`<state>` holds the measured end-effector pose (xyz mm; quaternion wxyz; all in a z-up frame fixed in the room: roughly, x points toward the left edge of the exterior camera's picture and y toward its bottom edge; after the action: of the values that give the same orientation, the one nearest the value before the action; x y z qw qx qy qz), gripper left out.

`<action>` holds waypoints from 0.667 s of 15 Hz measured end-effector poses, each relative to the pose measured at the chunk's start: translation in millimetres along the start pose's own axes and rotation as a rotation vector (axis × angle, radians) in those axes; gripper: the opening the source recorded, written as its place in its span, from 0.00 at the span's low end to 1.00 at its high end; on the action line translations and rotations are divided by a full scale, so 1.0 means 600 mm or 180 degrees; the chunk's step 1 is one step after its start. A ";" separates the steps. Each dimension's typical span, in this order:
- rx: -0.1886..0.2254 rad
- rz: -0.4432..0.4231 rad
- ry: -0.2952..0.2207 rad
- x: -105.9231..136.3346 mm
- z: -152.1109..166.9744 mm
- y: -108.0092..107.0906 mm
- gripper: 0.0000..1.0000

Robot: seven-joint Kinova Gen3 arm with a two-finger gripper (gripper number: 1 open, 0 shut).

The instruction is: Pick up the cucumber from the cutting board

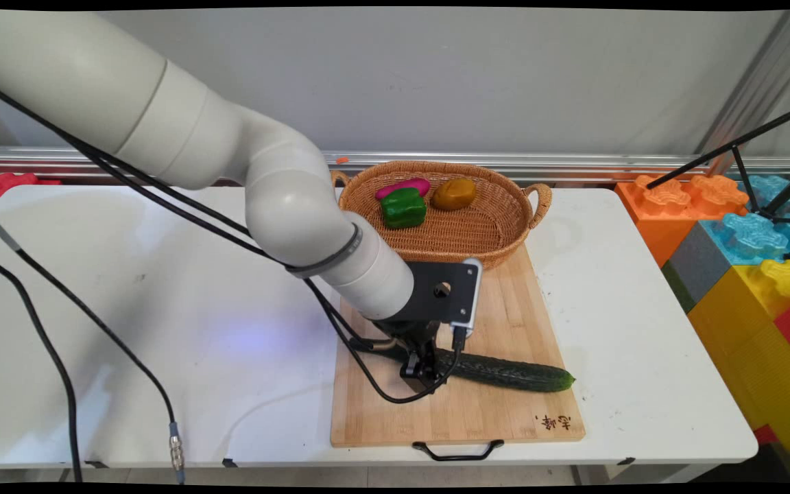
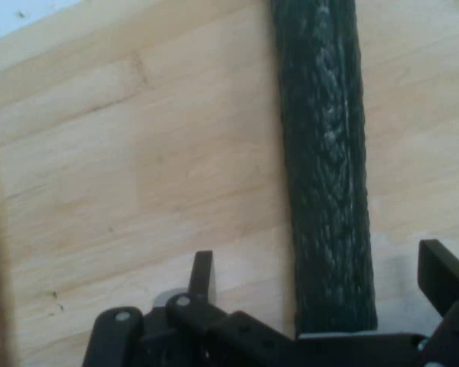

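Observation:
A long dark green cucumber [image 1: 511, 374] [image 2: 325, 153] lies across the near half of a wooden cutting board [image 1: 505, 309] [image 2: 138, 153]. My gripper [image 1: 422, 374] [image 2: 321, 264] is down at the cucumber's left part and open. One fingertip [image 2: 203, 271] stands on one side of it and the other on the far side, with a gap showing on both sides, so neither is touching. The cucumber's left end shows to the left of the hand in the main view.
A wicker basket [image 1: 498, 233] stands at the board's far end, holding a green pepper [image 1: 403, 208], a purple vegetable [image 1: 403, 186] and a brown potato [image 1: 455, 194]. Large coloured blocks [image 1: 745, 261] and a black tripod [image 1: 745, 165] stand off the table's right side.

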<state>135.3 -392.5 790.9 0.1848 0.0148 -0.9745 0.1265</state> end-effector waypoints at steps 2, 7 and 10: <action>0.0005 0.0044 -0.0001 -0.002 0.007 0.002 1.00; 0.0018 0.0140 0.0000 -0.005 0.021 0.006 0.00; 0.0002 0.0153 -0.0009 -0.007 0.025 0.009 0.00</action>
<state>133.4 -391.2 774.8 0.1803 -0.0083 -0.9748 0.1311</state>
